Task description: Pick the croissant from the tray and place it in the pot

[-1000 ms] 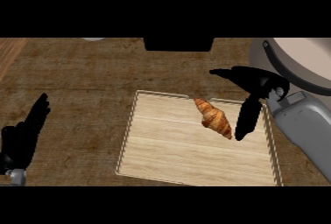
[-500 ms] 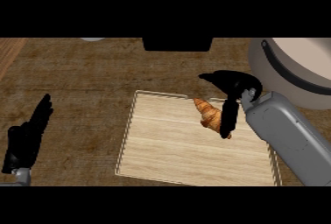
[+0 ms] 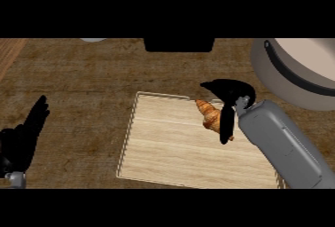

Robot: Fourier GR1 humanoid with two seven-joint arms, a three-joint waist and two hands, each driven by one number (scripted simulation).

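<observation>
A golden-brown croissant lies near the far right corner of a pale wooden tray. My right hand hangs directly over it, palm arched above its far end; one finger runs down along its right side and hides part of it. I cannot see whether the fingers close on it. A large beige pot with a dark inner rim stands at the upper right, partly cut off by the view's edge. At the left edge my left hand rests open, fingers pointing up, well clear of the tray.
The tray sits on a dark brown wood-grain counter. A black block lies at the far edge, and a small pale object shows beside it to the left. My grey right forearm covers the tray's right side.
My right hand has moved left and down from beside the pot onto the croissant, with the forearm now over the tray's right edge. The left hand has stayed in place.
</observation>
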